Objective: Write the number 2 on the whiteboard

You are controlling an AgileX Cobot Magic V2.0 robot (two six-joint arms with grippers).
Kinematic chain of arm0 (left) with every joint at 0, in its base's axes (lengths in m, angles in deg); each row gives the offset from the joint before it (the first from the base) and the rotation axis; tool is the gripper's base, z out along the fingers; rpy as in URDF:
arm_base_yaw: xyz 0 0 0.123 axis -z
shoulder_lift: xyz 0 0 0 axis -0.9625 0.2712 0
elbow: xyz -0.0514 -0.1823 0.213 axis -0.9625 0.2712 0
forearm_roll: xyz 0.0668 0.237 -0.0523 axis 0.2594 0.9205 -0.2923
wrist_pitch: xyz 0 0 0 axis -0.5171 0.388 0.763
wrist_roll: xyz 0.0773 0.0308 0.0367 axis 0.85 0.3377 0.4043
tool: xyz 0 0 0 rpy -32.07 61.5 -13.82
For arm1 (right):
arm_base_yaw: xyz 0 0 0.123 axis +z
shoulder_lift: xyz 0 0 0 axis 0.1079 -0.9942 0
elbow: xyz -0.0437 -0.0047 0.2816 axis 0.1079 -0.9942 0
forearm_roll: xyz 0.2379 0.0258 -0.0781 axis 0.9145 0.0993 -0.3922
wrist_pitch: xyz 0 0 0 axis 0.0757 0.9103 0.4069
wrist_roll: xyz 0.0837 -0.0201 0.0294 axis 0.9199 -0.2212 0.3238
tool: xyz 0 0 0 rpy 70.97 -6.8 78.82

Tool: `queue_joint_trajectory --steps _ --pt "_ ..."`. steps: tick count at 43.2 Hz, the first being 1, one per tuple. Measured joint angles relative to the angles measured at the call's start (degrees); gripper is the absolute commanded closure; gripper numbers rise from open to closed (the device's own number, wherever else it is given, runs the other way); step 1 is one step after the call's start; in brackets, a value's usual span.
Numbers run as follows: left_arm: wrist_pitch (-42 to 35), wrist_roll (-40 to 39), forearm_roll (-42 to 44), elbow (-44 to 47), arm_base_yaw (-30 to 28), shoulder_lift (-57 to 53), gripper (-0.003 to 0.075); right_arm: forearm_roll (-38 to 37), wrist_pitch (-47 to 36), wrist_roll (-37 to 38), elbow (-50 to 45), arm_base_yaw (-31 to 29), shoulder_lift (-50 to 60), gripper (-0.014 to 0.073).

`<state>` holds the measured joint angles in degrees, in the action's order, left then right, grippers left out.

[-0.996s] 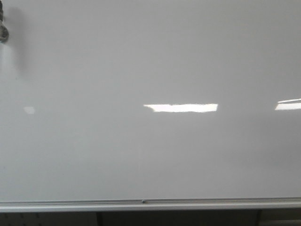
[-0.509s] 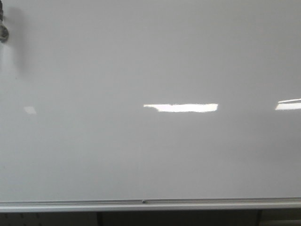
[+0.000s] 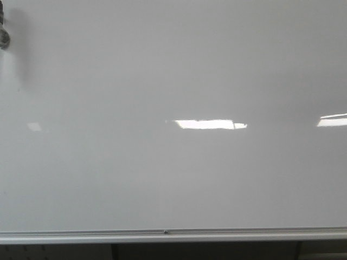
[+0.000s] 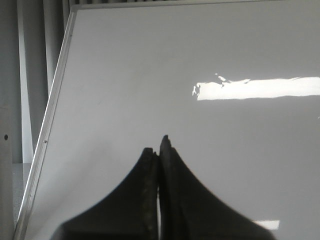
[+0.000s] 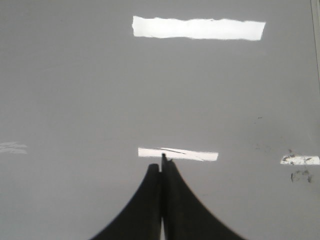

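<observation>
The whiteboard (image 3: 173,70) fills the front view, glossy grey-white, with a silver rail (image 3: 173,236) along its lower edge. No number 2 shows on it in any view. Neither gripper shows in the front view. In the left wrist view my left gripper (image 4: 158,147) is shut, dark fingers pressed together, in front of the whiteboard (image 4: 150,75) near its silver side rail (image 4: 50,115). In the right wrist view my right gripper (image 5: 161,164) is shut over the bare whiteboard (image 5: 75,85). No pen shows in either gripper.
Bright rectangular light reflections (image 3: 209,124) lie on the board. A dark round object (image 3: 4,37) sits at the board's upper left edge. Faint dark smudges (image 5: 300,175) mark the board in the right wrist view. Dark space lies below the rail.
The middle light reflection in the front view has become shorter at both ends. Nothing else has visibly changed.
</observation>
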<state>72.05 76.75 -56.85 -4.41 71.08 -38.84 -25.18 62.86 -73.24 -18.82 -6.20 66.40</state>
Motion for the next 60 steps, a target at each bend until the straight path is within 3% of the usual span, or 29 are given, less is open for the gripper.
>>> queue_joint_trajectory --steps 11,17,28,37,39,42,46,51,55,60 --pt "12.97 0.00 0.00 -13.16 0.00 12.47 0.0741 0.04 9.58 0.00 11.06 0.00 -12.22 0.0659" --pt "19.58 0.00 0.00 -17.54 0.00 19.56 0.0741 0.04 13.05 0.00 12.49 0.00 -17.95 0.0659" --pt "27.16 0.00 0.00 -17.82 0.00 29.87 0.0741 0.04 17.38 0.00 12.49 0.00 -27.43 0.0659" --pt "27.76 0.00 -0.36 -17.82 0.00 36.33 0.0741 0.04 17.47 0.00 12.49 0.00 -33.98 0.0657" --pt "27.76 0.00 -0.60 -17.82 0.00 37.89 0.0740 0.04 17.47 0.00 12.49 0.00 -35.29 0.0643" --pt "27.76 0.00 -0.83 -17.82 0.00 39.61 0.0727 0.04 17.47 0.00 12.49 0.00 -36.71 0.0555" --pt "27.76 0.00 -0.92 -17.82 0.00 41.33 0.0625 0.04 17.49 0.00 12.49 0.00 -37.77 0.0335" --pt "27.68 0.00 -1.05 -17.82 0.00 42.00 0.0362 0.04 17.58 -0.10 12.49 0.00 -37.91 0.0055" --pt "27.26 0.00 -1.05 -17.82 0.00 42.00 0.0218 0.04 17.58 -0.19 12.49 0.00 -37.91 -0.0014" --pt "26.92 0.00 -1.18 -17.82 0.00 42.00 0.0188 0.04 17.58 -0.33 12.49 0.00 -37.91 -0.0007"
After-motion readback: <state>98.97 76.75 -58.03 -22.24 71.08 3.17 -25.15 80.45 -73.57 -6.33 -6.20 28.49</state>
